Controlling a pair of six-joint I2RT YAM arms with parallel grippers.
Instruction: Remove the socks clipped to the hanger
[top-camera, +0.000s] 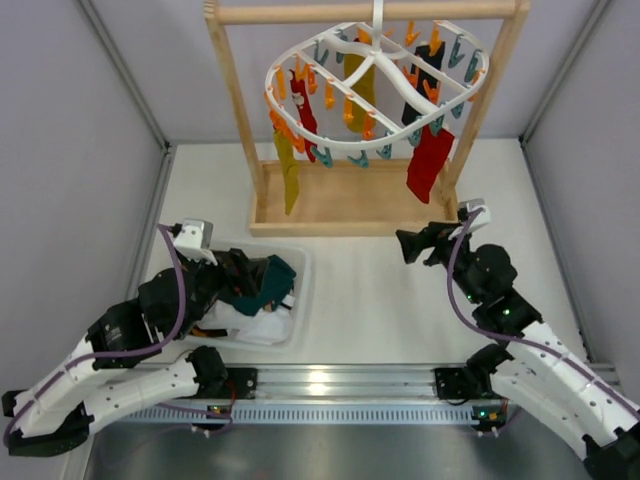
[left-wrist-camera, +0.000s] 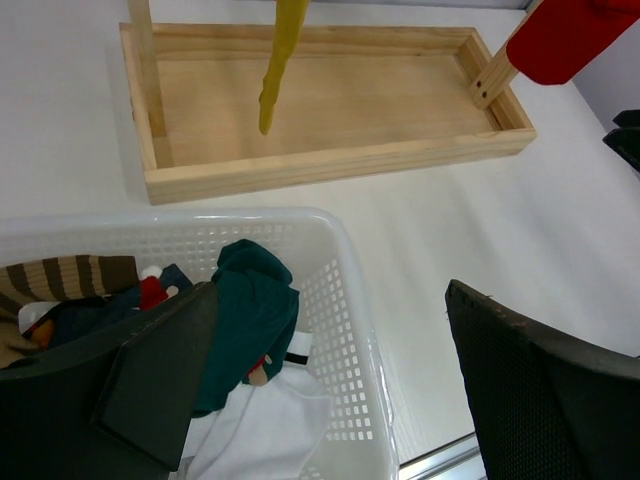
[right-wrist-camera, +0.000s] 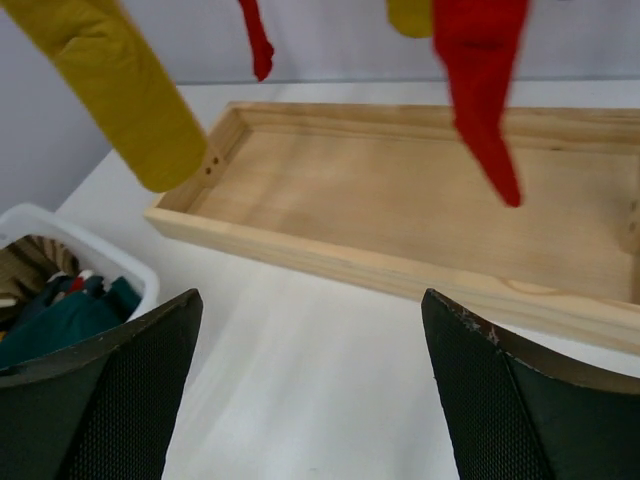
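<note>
Starting nearest, the left pincer (left-wrist-camera: 328, 330), spread wide, hangs over the white basket (left-wrist-camera: 330, 225), which holds a teal sock (left-wrist-camera: 250, 300), striped fabric (left-wrist-camera: 70, 275) and something white. Farther out over the counter (top-camera: 370, 290), the right pincer (right-wrist-camera: 310, 310), also spread, faces the red sock (top-camera: 428, 165). It would be best to pinch that sock high, near its clip, and pull straight down. A yellow sock (top-camera: 288, 180) and others hang from the hanger (top-camera: 395, 90) beyond.

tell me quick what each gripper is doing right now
left gripper: open, holding nothing, over the basket.
right gripper: open, holding nothing.
</note>
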